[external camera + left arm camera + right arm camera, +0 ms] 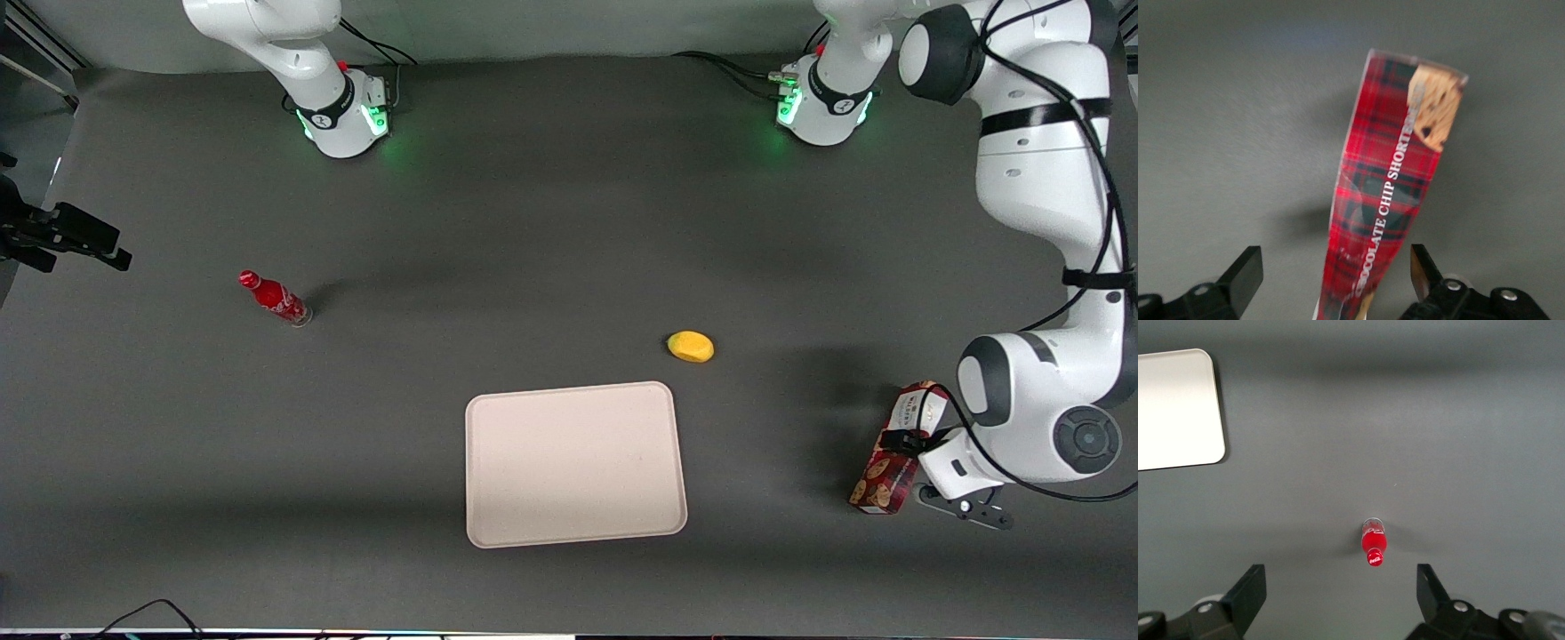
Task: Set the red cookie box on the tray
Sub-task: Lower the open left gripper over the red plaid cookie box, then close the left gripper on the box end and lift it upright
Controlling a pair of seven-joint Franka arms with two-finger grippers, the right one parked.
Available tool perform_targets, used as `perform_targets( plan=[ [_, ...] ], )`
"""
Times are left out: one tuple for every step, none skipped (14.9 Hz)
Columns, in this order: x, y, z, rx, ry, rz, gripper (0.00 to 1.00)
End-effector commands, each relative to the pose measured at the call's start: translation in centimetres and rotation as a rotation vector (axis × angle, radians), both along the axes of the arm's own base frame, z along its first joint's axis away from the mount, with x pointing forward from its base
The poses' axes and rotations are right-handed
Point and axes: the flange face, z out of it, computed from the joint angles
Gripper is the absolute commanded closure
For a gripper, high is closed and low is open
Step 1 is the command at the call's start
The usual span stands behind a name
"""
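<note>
One tray (575,463): near the table's front edge, midway along it, bare. One red cookie box (896,449): near the working arm's end of the table, well apart from the tray. One gripper (1335,275): fingers spread wide astride the box, neither pad visibly touching. One red bottle (275,299). One yellow fruit (691,347).

Gripper (900,442) at red cookie box (896,449), working arm's end of table; a black finger shows past the wrist housing, over the box, in the front view. Wrist view: finger (1245,272) bases cut off by the frame edge; box's near end also cut off, so contact is indeterminate.
</note>
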Motion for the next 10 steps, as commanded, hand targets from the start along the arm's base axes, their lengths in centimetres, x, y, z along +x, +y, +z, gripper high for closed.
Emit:
perform_targets(
  plan=[
    [-0.7,0.1,-0.8,-0.010,0.016,-0.004,0.92],
    [-0.7,0.2,-0.8,-0.014,0.014,0.010,1.00],
    [-0.8,0.3,-0.8,-0.021,0.017,0.016,1.00],
    [-0.7,0.2,-0.7,-0.024,0.016,0.020,1.00],
    [-0.7,0.2,-0.6,-0.025,0.016,0.020,1.00],
    [-0.8,0.2,-0.4,-0.026,0.019,0.021,1.00],
    [-0.8,0.2,-0.2,-0.028,0.019,0.022,1.00],
    [-0.7,0.1,0.2,-0.039,0.012,0.029,1.00],
    [-0.7,0.2,0.7,-0.046,0.015,0.036,1.00],
    [-0.7,0.2,2.4,-0.056,0.023,0.039,1.00]
  ],
)
